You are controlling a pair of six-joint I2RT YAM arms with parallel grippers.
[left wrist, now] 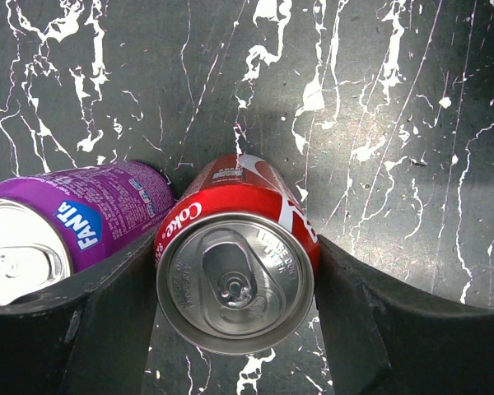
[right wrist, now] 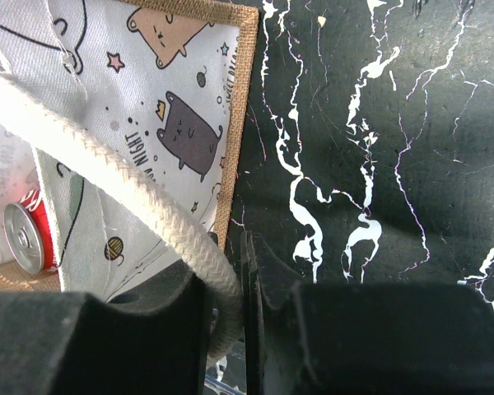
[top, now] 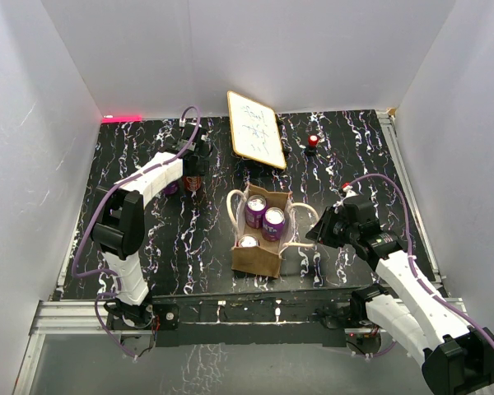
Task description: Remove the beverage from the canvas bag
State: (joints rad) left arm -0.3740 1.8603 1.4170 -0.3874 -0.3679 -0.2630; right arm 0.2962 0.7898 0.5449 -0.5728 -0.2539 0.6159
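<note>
Left gripper [left wrist: 239, 255] clamps upright Coke can [left wrist: 230, 218] on table [top: 354, 164], beside Fanta can [left wrist: 90, 214], well left of bag [top: 259, 257] | right gripper [right wrist: 230, 271] pinches rope handle [right wrist: 132, 197] | more cans [top: 273, 223] in bag | likely rigid, slick, weighty: grasp mid-wall.

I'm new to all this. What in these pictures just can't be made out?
Top view: whiteboard scribbles too small to read.
Top view: small red object at the back, too small to identify.
Right wrist view: the wall of the canvas bag hides most of a red can.
Left wrist view: left edge crops the Fanta can.
</note>
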